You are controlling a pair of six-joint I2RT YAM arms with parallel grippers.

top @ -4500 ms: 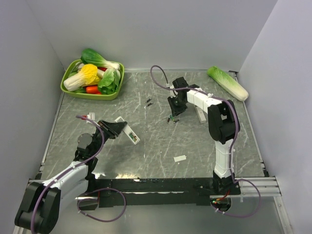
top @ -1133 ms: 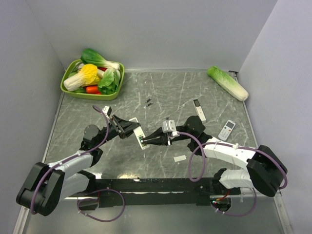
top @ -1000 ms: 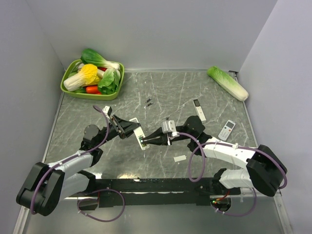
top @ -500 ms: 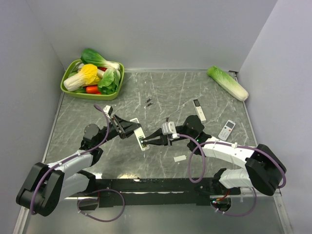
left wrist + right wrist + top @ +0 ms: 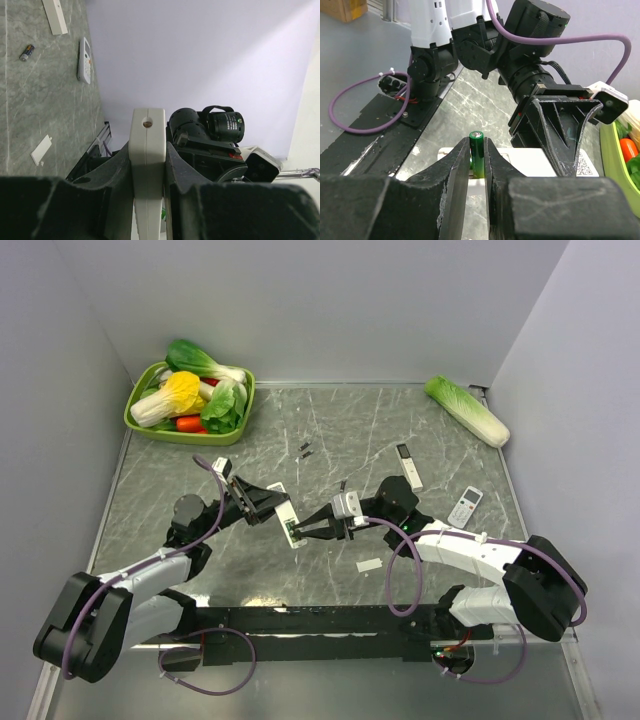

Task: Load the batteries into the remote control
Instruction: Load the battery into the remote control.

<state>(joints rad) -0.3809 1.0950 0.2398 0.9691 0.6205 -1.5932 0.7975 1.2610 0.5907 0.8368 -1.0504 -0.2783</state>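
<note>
My left gripper [image 5: 268, 502] is shut on the remote control [image 5: 285, 518], a slim white bar held off the table with its free end toward the right arm. In the left wrist view the remote control [image 5: 147, 135] sits edge-on between the two fingers. My right gripper [image 5: 477, 162] is shut on one of the batteries [image 5: 477, 142], a small green cylinder. It stands upright at the edge of the remote's white back [image 5: 530, 170], with green lining just behind it. From above, the right gripper [image 5: 300, 532] meets the remote's lower end. A small loose cell [image 5: 27, 52] lies on the table.
A white battery cover [image 5: 369, 565] lies near the right arm. A remote with a black end [image 5: 408, 466] and a short buttoned remote [image 5: 463, 506] lie at the right. Two tiny dark cells [image 5: 305, 449] lie mid-table. A green vegetable basket [image 5: 240, 410] is back left, a cabbage [image 5: 467, 410] back right.
Earlier the right gripper was at the table's middle back; it now meets the remote with a battery. Over the last second both arms have barely moved.
</note>
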